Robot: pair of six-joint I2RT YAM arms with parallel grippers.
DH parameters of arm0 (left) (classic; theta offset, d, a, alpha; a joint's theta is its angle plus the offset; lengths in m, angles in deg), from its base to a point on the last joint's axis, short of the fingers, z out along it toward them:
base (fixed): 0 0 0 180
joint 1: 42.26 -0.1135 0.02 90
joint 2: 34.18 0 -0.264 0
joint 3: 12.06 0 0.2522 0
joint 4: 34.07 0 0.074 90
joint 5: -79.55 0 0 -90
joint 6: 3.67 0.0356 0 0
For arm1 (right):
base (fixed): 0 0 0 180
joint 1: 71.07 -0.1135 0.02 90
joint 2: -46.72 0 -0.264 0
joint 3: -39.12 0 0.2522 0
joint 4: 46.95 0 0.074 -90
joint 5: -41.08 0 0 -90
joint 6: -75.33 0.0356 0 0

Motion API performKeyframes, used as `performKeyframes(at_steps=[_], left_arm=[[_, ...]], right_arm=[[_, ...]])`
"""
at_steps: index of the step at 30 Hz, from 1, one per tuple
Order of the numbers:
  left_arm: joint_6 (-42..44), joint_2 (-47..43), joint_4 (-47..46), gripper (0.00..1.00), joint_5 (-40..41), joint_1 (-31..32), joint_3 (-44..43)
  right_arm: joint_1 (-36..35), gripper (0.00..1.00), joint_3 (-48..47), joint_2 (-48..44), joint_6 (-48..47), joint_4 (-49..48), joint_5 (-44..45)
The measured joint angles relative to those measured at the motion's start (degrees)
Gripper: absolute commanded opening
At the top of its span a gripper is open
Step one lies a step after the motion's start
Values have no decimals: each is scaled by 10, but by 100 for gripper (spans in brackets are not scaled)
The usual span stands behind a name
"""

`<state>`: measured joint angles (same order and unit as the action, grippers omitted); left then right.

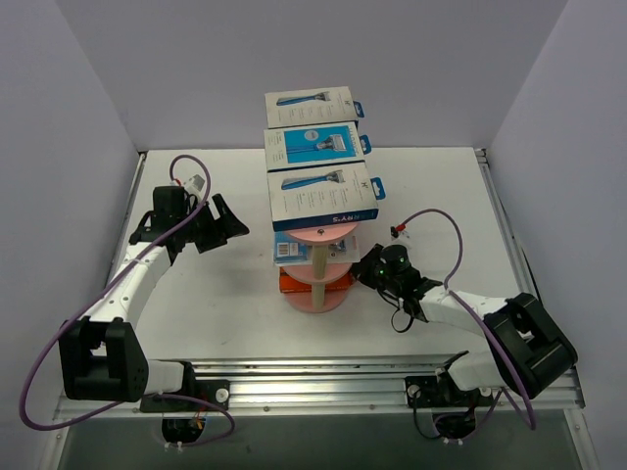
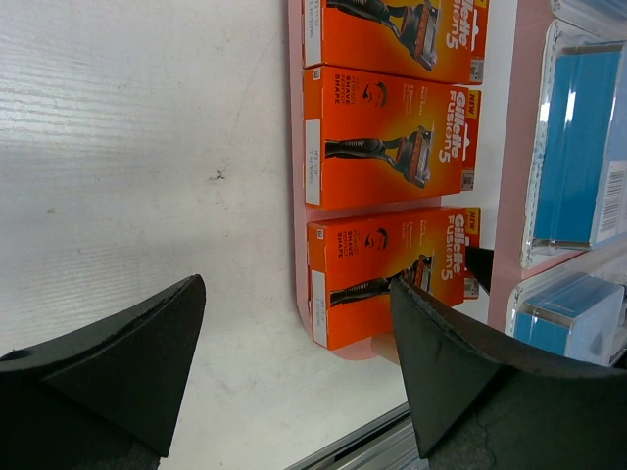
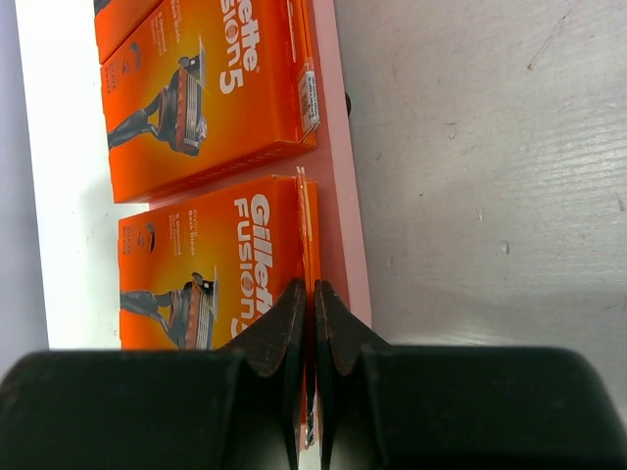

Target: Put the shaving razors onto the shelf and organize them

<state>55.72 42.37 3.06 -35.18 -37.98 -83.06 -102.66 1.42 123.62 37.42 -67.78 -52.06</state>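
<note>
Right gripper (image 3: 313, 287) is pressed shut at the thin edge of the nearest orange Gillette Fusion5 pack (image 3: 211, 269), which lies on the bottom tier of the pink shelf (image 3: 339, 215) (whether it nips the card is unclear). Any sideways drag could skew that pack off the rim. Left gripper (image 2: 296, 284) hangs wide apart, empty

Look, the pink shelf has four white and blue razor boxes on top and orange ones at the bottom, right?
Not quite. The top of the pink shelf holds three white-and-blue boxes, not four. The top external view shows them lined up one behind another. The orange packs are on the bottom tier, as you said.
</note>
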Motion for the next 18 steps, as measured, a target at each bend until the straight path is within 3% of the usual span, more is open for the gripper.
performKeyframes(at_steps=[18], left_arm=[[0,0,0,85,0,0,1]], right_arm=[[-4,0,0,14,5,-9,12]])
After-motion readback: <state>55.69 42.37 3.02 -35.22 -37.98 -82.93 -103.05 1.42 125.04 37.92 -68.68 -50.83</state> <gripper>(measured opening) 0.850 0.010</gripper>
